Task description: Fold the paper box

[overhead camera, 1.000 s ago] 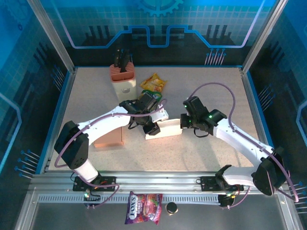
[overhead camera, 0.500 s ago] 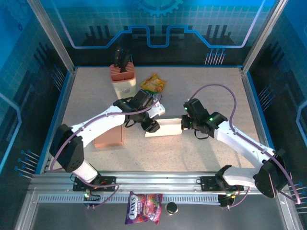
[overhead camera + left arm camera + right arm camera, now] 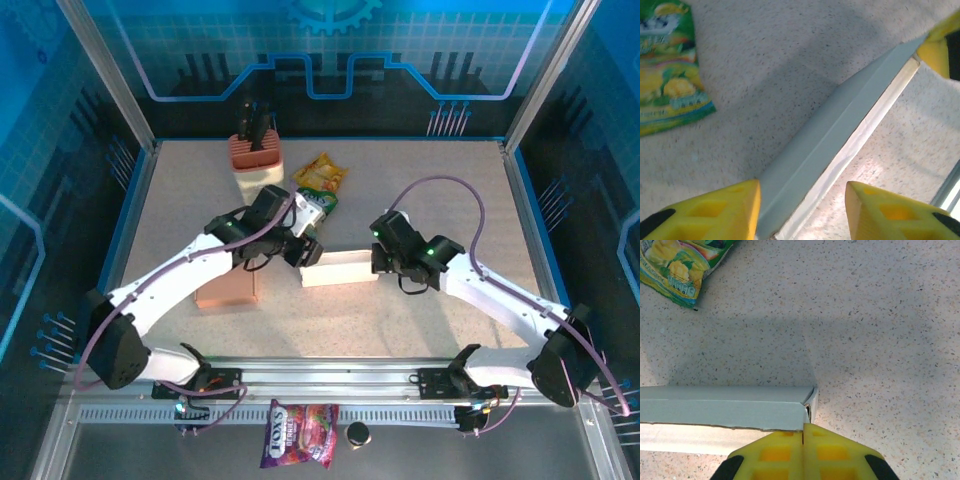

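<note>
The paper box (image 3: 340, 268) is a long white carton lying flat mid-table. In the left wrist view it runs diagonally (image 3: 840, 130), its grey top panel folded over a white lower edge. My left gripper (image 3: 305, 250) hovers at the box's left end, open (image 3: 802, 210), its yellow fingers (image 3: 715, 210) straddling that end without touching it. My right gripper (image 3: 380, 262) is at the box's right end. Its fingers (image 3: 803, 432) are pressed together on the thin end wall at the box corner (image 3: 809, 407). The right gripper's yellow finger (image 3: 942, 45) shows at the far end.
A green snack bag (image 3: 315, 205) lies just behind the left gripper (image 3: 667, 65) (image 3: 680, 265), with a yellow bag (image 3: 320, 172) and a knife block (image 3: 258, 160) further back. A tan box (image 3: 228, 285) sits left of the carton. A candy bag (image 3: 300, 435) lies beyond the front rail.
The left arm has swung left and back, and its gripper now sits at the box's left end. The raised white flap near it still stands up. The right gripper and box shifted slightly left.
</note>
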Controlling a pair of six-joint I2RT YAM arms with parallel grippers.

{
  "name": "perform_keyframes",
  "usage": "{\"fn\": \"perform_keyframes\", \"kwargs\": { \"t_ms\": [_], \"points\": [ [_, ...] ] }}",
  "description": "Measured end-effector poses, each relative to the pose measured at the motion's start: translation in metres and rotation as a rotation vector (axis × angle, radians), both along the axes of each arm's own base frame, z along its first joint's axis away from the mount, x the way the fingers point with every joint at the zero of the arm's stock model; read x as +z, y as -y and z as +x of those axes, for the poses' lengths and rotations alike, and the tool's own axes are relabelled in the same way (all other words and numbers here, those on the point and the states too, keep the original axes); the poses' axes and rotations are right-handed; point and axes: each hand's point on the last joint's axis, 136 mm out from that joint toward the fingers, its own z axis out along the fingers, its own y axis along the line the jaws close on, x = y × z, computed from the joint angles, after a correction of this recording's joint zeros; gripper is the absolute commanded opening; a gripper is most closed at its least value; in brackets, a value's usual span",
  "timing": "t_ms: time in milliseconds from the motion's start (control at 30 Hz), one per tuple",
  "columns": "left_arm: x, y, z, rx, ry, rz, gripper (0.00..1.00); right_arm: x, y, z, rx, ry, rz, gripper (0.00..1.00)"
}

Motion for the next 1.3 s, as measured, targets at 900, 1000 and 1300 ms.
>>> {"fn": "perform_keyframes", "kwargs": {
  "t_ms": [900,1000,1300],
  "points": [
    [-0.028,-0.032,-0.021,0.188,-0.237,0.110,0.28,-0.001,0.000,0.001,-0.050,-0.003,-0.037,0.00],
    [-0.027,-0.031,-0.018,0.189,-0.231,0.112,0.24,-0.001,0.000,0.001,-0.050,-0.004,-0.037,0.00],
    [-0.035,-0.030,-0.016,0.190,-0.250,0.130,0.18,-0.001,0.000,0.001,-0.050,-0.006,-0.038,0.00]
  ]
}}
